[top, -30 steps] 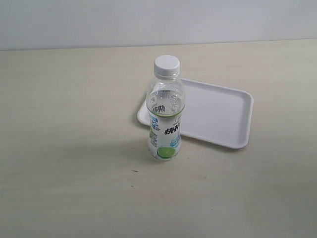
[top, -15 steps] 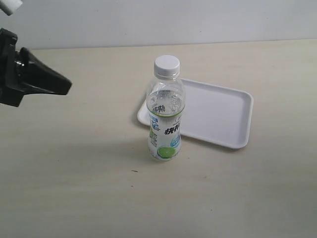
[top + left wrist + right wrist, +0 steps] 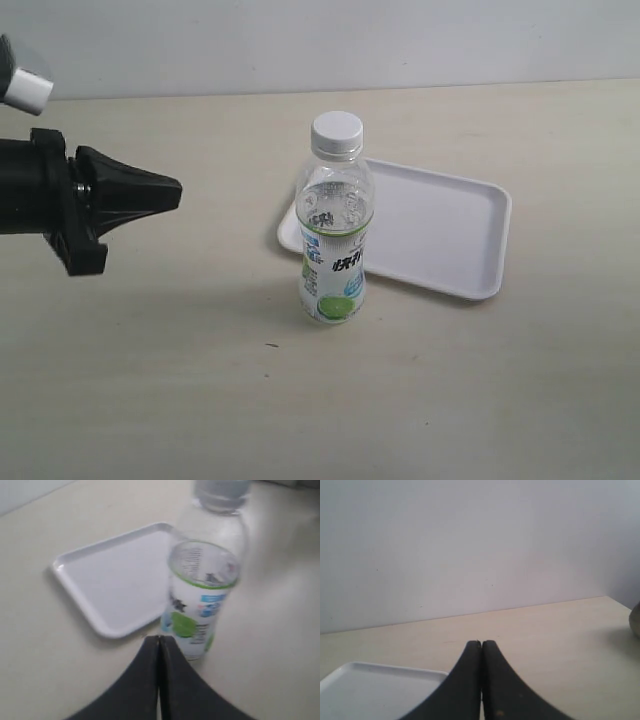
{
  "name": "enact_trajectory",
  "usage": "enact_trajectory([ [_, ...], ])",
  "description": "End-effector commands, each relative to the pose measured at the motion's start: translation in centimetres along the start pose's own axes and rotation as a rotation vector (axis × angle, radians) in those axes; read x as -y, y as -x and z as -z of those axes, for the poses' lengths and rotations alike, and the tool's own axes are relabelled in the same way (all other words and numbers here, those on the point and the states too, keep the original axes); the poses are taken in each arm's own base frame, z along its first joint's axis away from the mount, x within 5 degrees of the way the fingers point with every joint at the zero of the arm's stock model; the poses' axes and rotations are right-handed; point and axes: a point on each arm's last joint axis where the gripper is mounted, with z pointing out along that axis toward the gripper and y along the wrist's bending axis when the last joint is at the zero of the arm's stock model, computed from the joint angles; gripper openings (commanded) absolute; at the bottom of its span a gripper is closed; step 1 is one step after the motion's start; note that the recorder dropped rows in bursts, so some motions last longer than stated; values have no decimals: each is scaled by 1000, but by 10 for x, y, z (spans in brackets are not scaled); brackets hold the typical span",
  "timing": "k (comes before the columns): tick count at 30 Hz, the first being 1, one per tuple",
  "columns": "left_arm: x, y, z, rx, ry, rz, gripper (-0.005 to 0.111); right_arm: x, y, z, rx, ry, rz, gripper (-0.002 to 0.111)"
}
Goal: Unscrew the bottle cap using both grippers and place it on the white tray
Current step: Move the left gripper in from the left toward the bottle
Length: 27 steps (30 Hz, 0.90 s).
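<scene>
The clear bottle (image 3: 335, 240) with its white-and-green label stands upright on the table, just in front of the white tray (image 3: 440, 225). Its white ribbed cap (image 3: 336, 133) sits on the neck. My left gripper (image 3: 175, 190) is shut and empty, hovering well left of the bottle with its tips pointing toward it. In the left wrist view the shut left gripper (image 3: 160, 638) sits close before the bottle (image 3: 202, 595), the tray (image 3: 117, 577) beside it. My right gripper (image 3: 481, 643) is shut and empty, out of the exterior view, with a corner of the tray (image 3: 367, 690) beside it.
The pale wooden table (image 3: 150, 380) spreads around the bottle, with a white wall (image 3: 300, 40) behind it. A dark rounded object (image 3: 635, 622) shows at the edge of the right wrist view.
My left gripper came into the exterior view from the left and has moved rightward and lower, closer to the bottle. Bottle and tray have not moved.
</scene>
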Motion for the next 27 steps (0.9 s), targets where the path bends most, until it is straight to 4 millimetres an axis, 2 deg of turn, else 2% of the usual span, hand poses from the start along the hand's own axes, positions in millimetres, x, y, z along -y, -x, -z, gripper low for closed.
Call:
enact_trajectory([
  [1,-33,-1,4,-46,333,413,0,0,-1,0,3,4,2,0],
  [3,-46,0,10,-53,474,496,0,0,-1,0,3,4,2,0],
  [7,-66,5,22,-32,712,524,0,0,-1,0,3,4,2,0],
  [12,-76,22,29,16,797,523,0,0,-1,0,3,4,2,0],
  [17,-91,31,47,148,1020,746,0,0,-1,0,3,4,2,0],
  [19,-92,36,51,215,1035,785,0,0,-1,0,3,4,2,0],
  [27,-87,80,63,461,953,517,0,0,-1,0,3,4,2,0],
])
